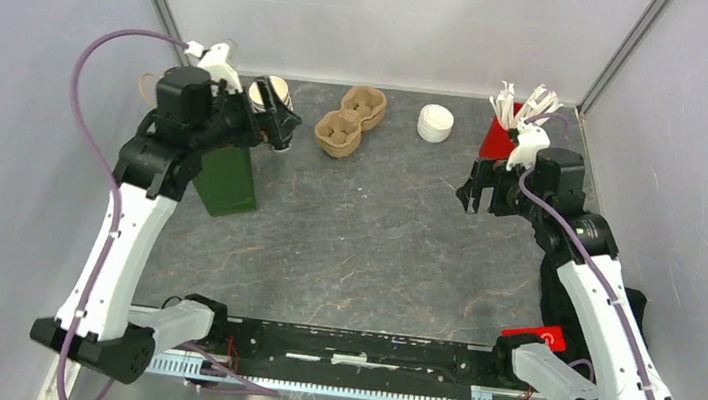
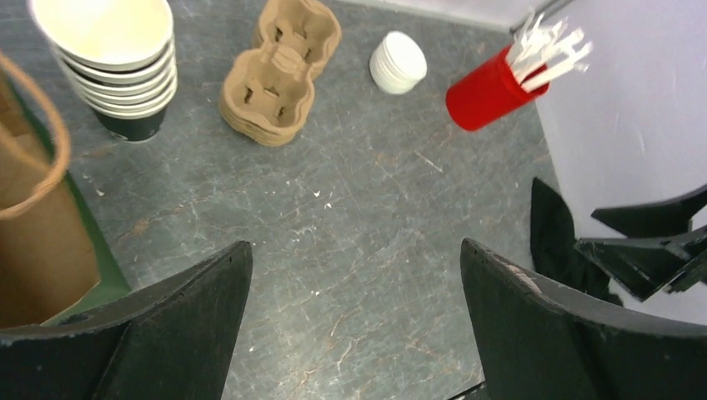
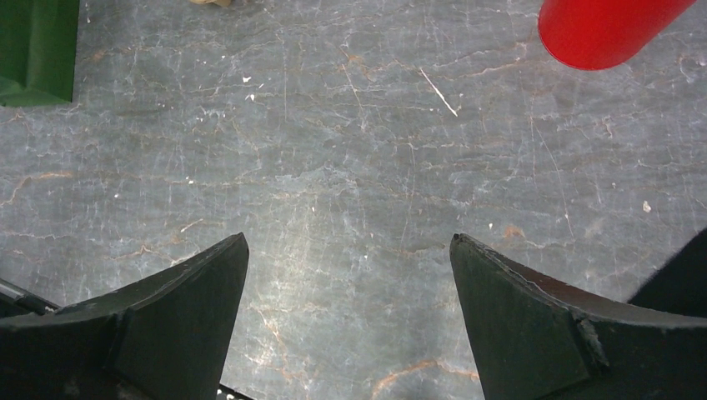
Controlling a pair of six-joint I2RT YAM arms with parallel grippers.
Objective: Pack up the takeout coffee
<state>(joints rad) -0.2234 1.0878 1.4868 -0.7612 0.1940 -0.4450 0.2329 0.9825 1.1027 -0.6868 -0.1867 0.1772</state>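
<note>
No lidded dark cup shows in any view; the takeout coffee is hidden or out of view. My left gripper (image 1: 278, 123) is open and empty, held above the table next to a stack of lidless cream-rimmed cups (image 1: 271, 97) and over the green paper bag (image 1: 227, 182). In the left wrist view its jaws (image 2: 354, 246) stand wide apart over bare table, with the cup stack (image 2: 117, 71) at top left. My right gripper (image 1: 478, 190) is open and empty near the red cup; its jaws (image 3: 348, 237) frame bare table.
A brown cardboard cup carrier (image 1: 349, 119) (image 2: 279, 71) lies at the back middle. A stack of white lids (image 1: 434, 124) (image 2: 398, 62) sits right of it. A red cup of white stirrers (image 1: 500, 136) (image 2: 488, 87) (image 3: 604, 29) stands back right. The bag's brown inside and handle (image 2: 42, 233) show.
</note>
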